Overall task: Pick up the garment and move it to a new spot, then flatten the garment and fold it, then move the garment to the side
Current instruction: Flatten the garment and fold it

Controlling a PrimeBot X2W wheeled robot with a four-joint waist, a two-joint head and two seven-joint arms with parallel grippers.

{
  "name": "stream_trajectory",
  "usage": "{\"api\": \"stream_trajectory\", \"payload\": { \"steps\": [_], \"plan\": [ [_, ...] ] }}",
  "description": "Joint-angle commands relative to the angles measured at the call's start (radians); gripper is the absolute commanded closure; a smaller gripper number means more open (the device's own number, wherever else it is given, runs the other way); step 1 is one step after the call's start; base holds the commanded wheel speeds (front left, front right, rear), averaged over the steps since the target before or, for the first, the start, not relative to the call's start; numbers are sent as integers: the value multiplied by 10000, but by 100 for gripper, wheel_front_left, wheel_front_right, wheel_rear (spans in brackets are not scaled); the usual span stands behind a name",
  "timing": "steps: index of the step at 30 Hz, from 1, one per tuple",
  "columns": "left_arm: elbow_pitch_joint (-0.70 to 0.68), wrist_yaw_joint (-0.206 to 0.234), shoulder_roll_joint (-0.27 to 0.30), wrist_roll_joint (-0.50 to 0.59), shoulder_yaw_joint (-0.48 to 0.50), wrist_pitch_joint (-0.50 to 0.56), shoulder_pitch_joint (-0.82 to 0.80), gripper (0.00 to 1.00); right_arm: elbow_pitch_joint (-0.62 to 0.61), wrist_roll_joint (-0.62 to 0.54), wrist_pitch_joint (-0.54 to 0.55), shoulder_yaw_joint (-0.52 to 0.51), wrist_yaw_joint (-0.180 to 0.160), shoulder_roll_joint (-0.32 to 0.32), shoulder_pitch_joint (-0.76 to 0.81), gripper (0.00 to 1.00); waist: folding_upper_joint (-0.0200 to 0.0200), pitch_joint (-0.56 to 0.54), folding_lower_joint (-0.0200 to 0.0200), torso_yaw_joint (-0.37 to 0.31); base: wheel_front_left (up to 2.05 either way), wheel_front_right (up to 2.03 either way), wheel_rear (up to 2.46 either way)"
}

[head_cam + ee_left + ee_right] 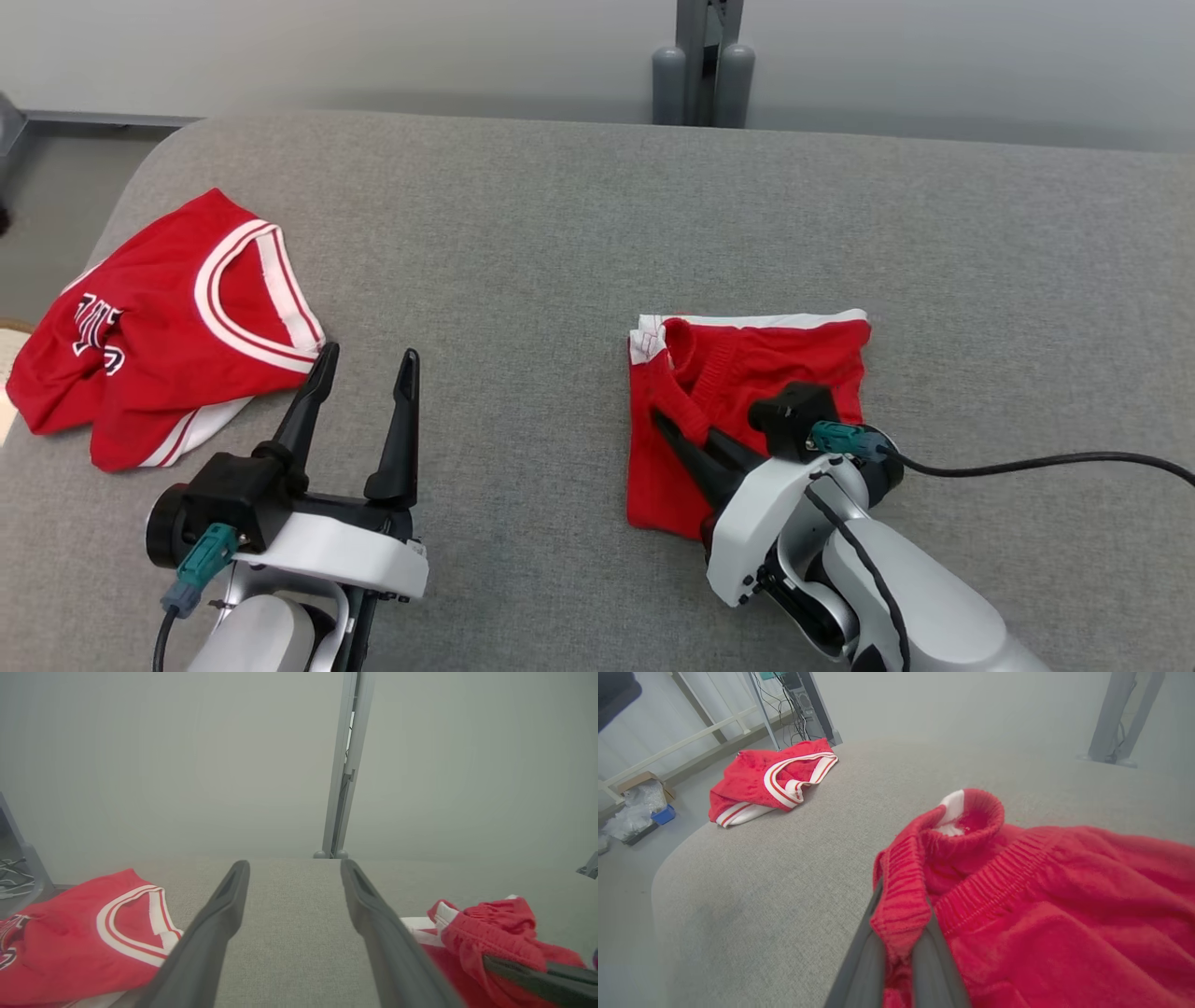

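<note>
The garment (747,364) is a pair of red shorts with white trim, lying folded on the right half of the grey padded table (597,233). My right gripper (667,425) is shut on its elastic waistband at the left side, lifting that edge into a small hump. In the right wrist view the waistband (901,896) drapes over the closed fingers of that gripper (900,947). My left gripper (368,355) stands open and holds nothing, over bare table left of the shorts. In the left wrist view, its fingers (294,865) frame bare table, with the garment (490,933) at the lower right.
A red jersey (168,317) with white and red trim lies crumpled at the table's left edge, close to my left fingers. A grey post (700,56) stands behind the far edge. Boxes and cables (644,798) sit on the floor beyond the rounded left corner.
</note>
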Motion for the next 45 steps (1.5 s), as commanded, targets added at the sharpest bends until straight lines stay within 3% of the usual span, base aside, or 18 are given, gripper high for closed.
{"api": "stream_trajectory", "payload": {
  "steps": [1, 4, 5, 6, 7, 15, 20, 30, 36, 41, 45],
  "plan": [
    [49, -67, -9, -33, 25, -68, -176, 0, 205, 131, -95, 165, -3, -49, -212, 100, 0, 125, 0, 140, 0, 0, 0],
    [127, -110, -49, -16, 61, -87, -261, 0, 783, 415, -80, 718, -3, -47, -492, 100, 0, 206, 0, 229, 0, 0, 0],
    [155, -124, -53, -11, 75, -97, -257, 0, 944, 514, -75, 883, -3, -51, -566, 89, 0, 234, 0, 244, 0, 0, 0],
    [187, -145, -72, -3, 79, -100, -261, 0, 1030, 625, -170, 1011, -3, -48, -635, 18, 0, 253, 0, 256, 0, 0, 0],
    [212, -139, -94, 7, 84, -94, -275, 0, 1118, 778, -217, 1166, -3, -45, -685, 0, 0, 267, 0, 263, 0, 0, 0],
    [330, -147, -146, 1, 228, -124, -225, 0, 1166, 1336, -927, 1567, -3, -50, -789, 0, 0, 146, 0, 85, 0, 0, 0],
    [299, -88, -74, -14, 344, -136, 9, 0, 869, 1213, -1448, 966, -3, -59, -500, 0, 0, -55, 0, -258, 0, 0, 0],
    [113, 139, 158, -117, 561, -67, 303, 0, -773, -96, -1834, -2853, -3, -488, 983, 0, 0, -449, 0, -947, 0, 0, 0],
    [-122, 375, 381, -159, 734, 82, 610, 0, -2258, -1347, -1467, -5185, -3, -376, 2228, 0, 0, -710, 0, -1344, 0, 0, 0],
    [-307, 559, 580, -99, 785, 231, 894, 0, -3645, -2207, -771, -6383, -3, -238, 3211, 0, 0, -885, 0, -1552, 0, 0, 0],
    [-363, 662, 633, -232, 869, 306, 1165, 0, -4627, -2617, -253, -6777, -3, -137, 3969, 0, 0, -1043, 0, -1646, 0, 0, 0]
  ]
}}
